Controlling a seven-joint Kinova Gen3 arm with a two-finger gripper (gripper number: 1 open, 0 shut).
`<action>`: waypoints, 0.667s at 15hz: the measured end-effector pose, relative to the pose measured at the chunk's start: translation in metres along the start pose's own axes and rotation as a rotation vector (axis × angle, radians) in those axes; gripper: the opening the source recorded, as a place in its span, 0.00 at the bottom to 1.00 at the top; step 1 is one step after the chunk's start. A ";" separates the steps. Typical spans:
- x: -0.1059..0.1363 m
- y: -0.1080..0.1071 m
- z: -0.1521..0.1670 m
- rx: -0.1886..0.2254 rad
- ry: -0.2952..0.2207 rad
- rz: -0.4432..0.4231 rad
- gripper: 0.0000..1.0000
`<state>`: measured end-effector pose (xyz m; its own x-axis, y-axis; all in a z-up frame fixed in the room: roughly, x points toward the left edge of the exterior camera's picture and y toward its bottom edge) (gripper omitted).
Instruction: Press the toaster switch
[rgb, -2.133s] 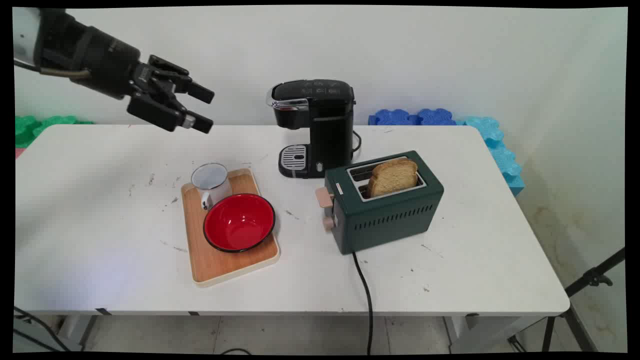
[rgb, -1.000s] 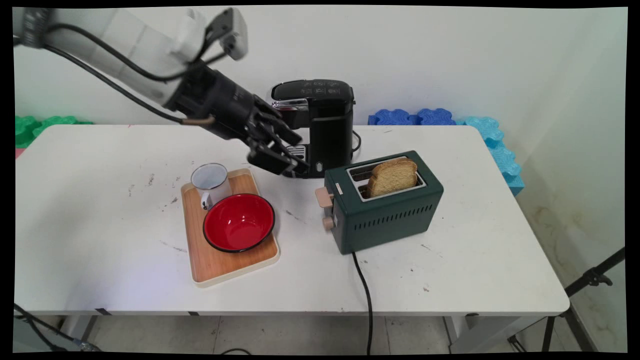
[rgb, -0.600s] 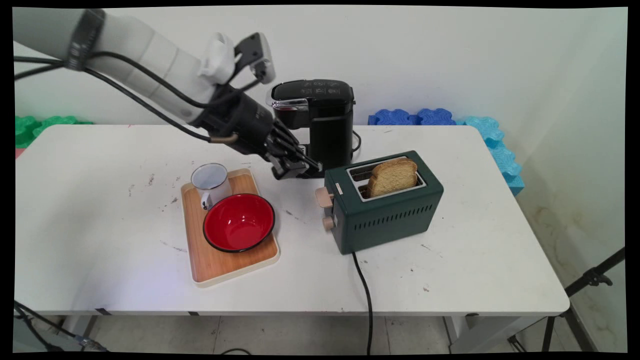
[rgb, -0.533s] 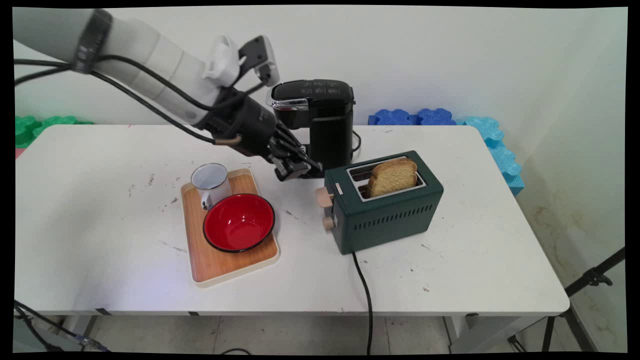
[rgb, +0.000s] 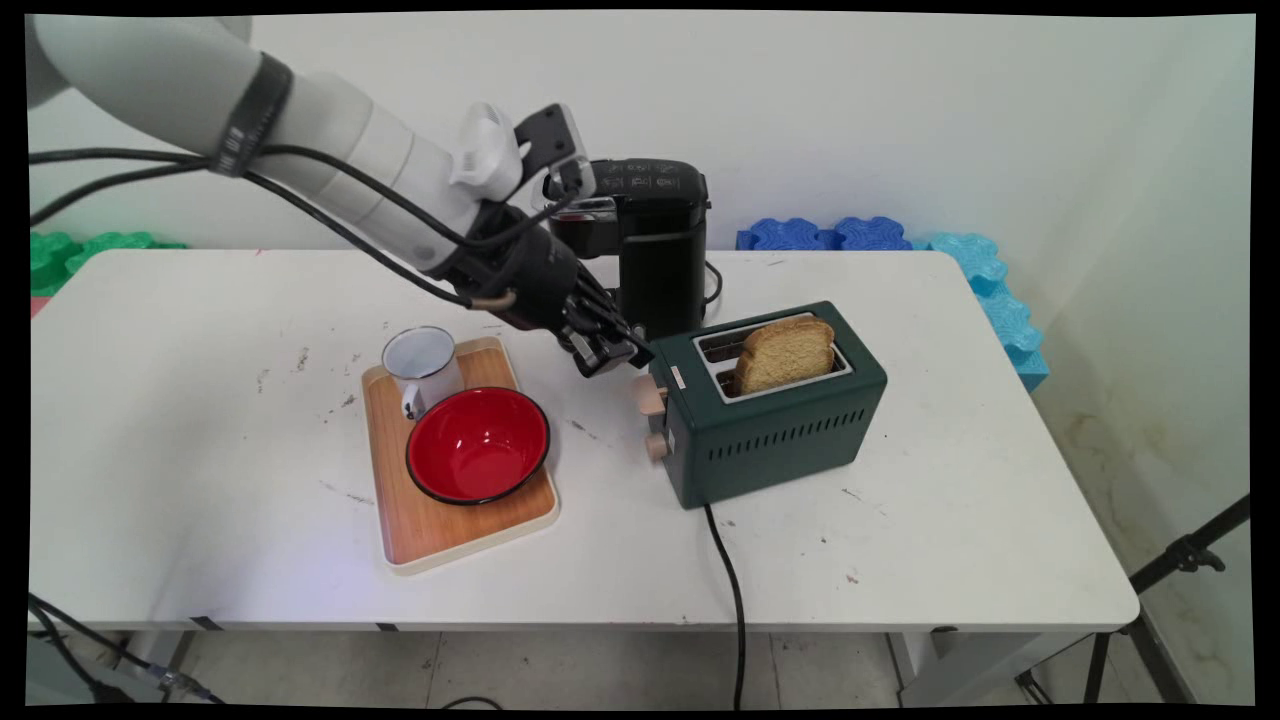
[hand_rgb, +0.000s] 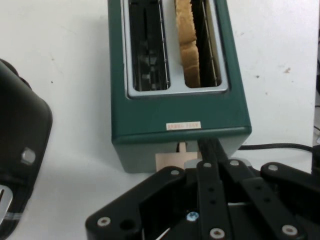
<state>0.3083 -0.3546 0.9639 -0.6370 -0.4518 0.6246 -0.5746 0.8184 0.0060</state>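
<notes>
The scuffed white table (rgb: 900, 560) stood against a pale wall, with green and blue foam blocks (rgb: 880, 236) lying behind its far edge. On it, to the left, lay a flat wooden tray with a cream rim (rgb: 430, 530), and on that tray stood a small white enamel mug (rgb: 422, 368) touching a red enamel bowl with a dark rim (rgb: 478, 444); both looked empty. A black pod coffee machine (rgb: 640, 250) stood near the far edge.

In front of it sat the dark green two-slot toaster (rgb: 775, 420), its black cord (rgb: 730, 590) running off the near edge. One slice of browned toast (rgb: 786, 352) stood upright in one slot (the other slot held nothing).

My black two-finger gripper (rgb: 612, 352) had its fingers drawn together, holding nothing, their tips just above the toaster's beige lever (hand_rgb: 175, 160) at the end facing me.
</notes>
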 end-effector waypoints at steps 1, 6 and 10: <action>0.000 0.000 0.003 0.002 -0.002 -0.003 0.00; -0.005 -0.003 0.018 0.013 -0.006 -0.002 0.00; -0.010 -0.007 0.027 0.021 -0.009 0.002 0.00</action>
<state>0.3047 -0.3654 0.9369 -0.6429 -0.4530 0.6176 -0.5834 0.8121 -0.0117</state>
